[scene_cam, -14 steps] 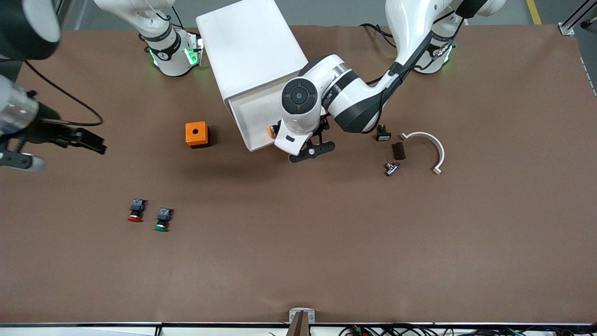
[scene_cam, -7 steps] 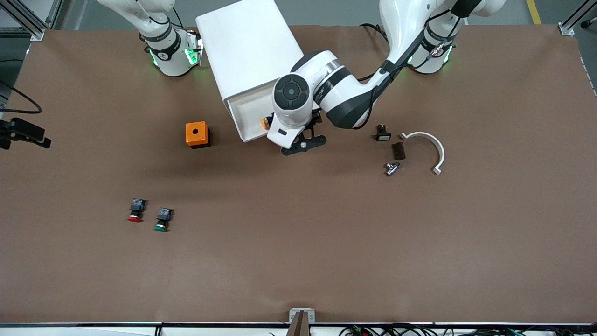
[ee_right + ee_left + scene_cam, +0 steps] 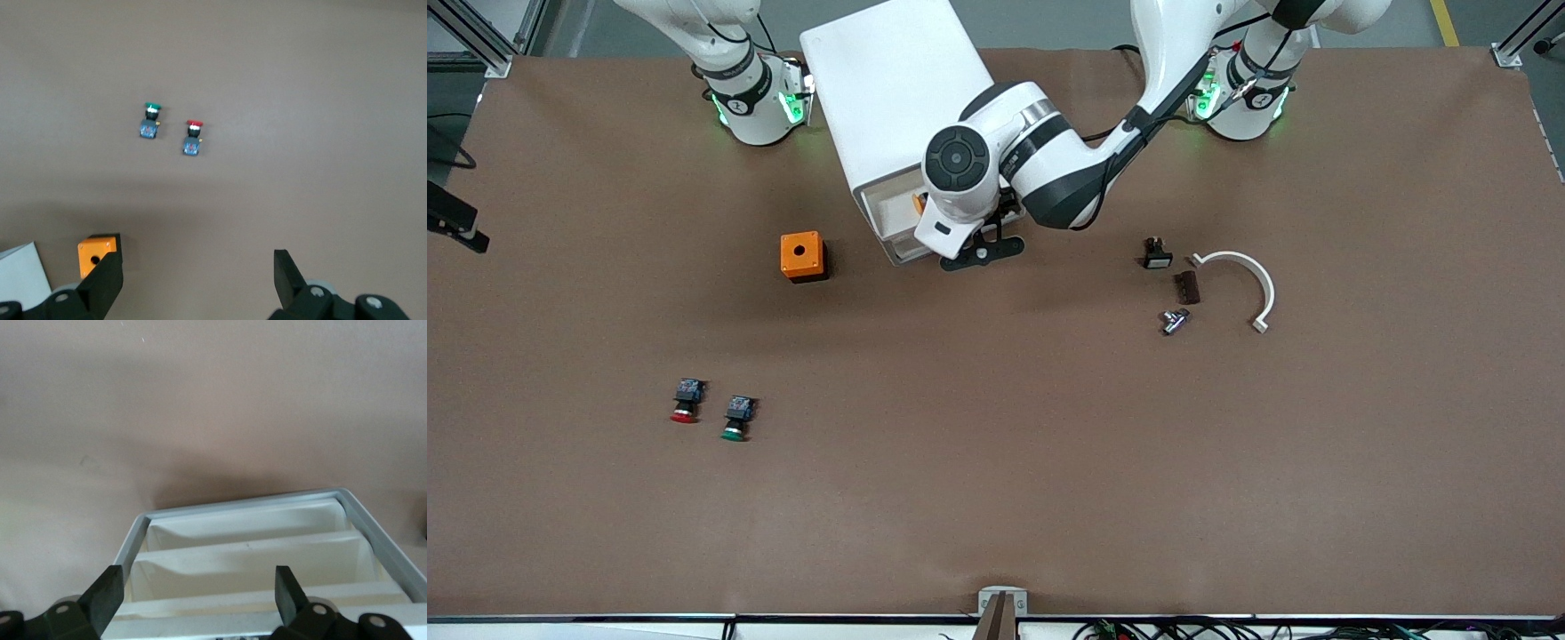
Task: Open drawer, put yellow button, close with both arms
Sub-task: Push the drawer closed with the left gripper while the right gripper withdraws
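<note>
The brown desk (image 3: 996, 462) is being occupied top centre by the white cabinet (image 3: 898, 89). The drawer (image 3: 896, 218), slightly open, is being met by the left gripper (image 3: 980, 252), jaws wide and empty. The yellow button (image 3: 918, 203) is being kept inside the drawer. The right gripper (image 3: 193, 283), jaws wide, is being held above the desk with nothing gripped.

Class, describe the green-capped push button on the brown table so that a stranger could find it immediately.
Start at the orange box with a round hole beside the white drawer cabinet. Nearer the front camera lie two small push buttons side by side. The green-capped push button is the one with the green cap; its neighbour, the red-capped push button, has red.
</note>
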`<state>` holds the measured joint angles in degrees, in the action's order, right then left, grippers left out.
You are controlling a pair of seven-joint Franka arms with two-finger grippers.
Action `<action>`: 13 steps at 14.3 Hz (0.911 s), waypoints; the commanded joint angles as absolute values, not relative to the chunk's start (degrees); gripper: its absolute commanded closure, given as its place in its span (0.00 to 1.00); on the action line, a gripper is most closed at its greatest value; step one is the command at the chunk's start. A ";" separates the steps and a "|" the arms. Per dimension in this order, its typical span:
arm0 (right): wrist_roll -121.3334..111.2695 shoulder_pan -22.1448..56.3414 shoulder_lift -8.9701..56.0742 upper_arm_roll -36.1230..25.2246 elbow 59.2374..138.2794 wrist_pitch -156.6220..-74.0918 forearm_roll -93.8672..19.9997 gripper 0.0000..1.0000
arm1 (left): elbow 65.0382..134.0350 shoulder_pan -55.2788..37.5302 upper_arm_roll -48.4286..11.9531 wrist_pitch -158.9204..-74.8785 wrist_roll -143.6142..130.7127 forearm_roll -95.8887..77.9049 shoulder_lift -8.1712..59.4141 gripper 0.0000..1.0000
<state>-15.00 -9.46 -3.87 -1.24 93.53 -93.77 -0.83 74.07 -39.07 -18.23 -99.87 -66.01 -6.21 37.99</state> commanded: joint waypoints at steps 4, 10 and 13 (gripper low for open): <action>-15.03 -7.91 -5.80 0.35 95.01 -92.90 -0.18 0.00 | 74.09 -41.30 -18.28 -100.20 -65.13 -12.30 38.06 0.00; -7.06 -4.40 -5.89 -0.18 94.13 -91.50 -0.18 0.00 | 76.11 -42.54 -18.28 -100.20 -65.13 -15.11 37.97 0.00; -5.98 4.11 -5.71 -8.93 94.04 -91.14 -0.09 0.00 | 77.17 -42.54 -18.28 -100.20 -65.13 -15.21 37.97 0.00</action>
<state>-7.15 -0.96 -5.16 -2.98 94.21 -91.94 -0.82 76.09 -41.82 -18.12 -99.92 -66.01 -13.14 38.15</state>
